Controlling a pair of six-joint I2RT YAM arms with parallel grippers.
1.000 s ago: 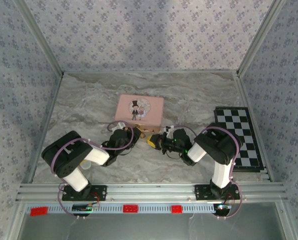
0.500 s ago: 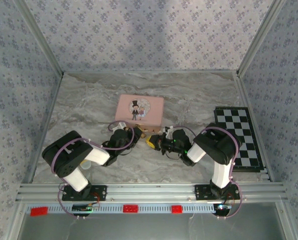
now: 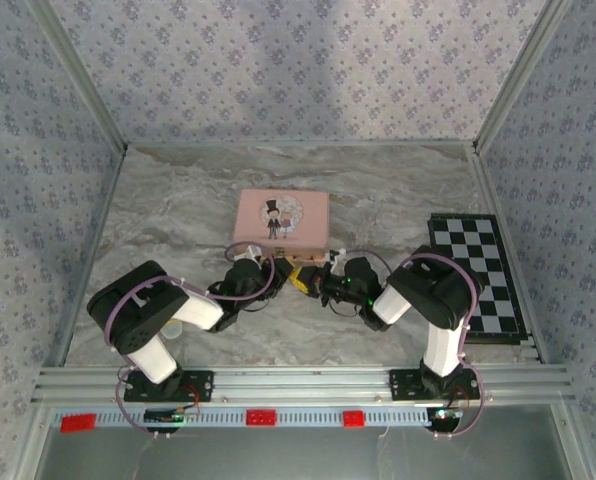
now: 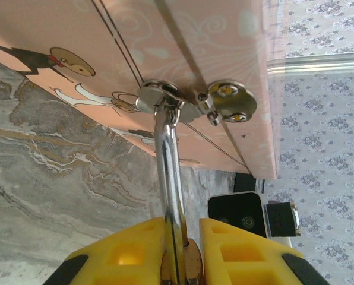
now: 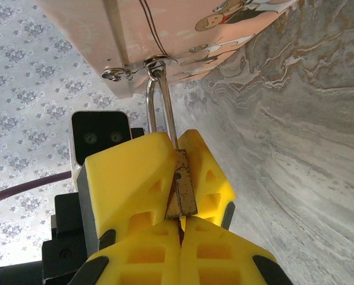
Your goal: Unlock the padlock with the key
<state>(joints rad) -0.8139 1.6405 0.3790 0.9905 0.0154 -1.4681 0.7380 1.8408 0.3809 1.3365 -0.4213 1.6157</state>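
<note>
The padlock [image 5: 182, 185], a small brass body seen edge-on, sits pinched between the left pincer's [image 4: 182, 252] yellow fingers. Its thin silvery shackle [image 4: 170, 178] points to 12 o'clock and is hooked through the clasp [image 4: 159, 98] on the pink tin's [image 4: 212, 41] 6 o'clock side.

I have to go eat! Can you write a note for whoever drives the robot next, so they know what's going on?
The left gripper is closed around the padlock.
The right gripper is shut, its tips just under the padlock's bottom; whether it pinches the key I cannot tell.
The shackle hangs from the clasp of the pink tin.
Done: padlock gripped. Left: unlock it.
</note>
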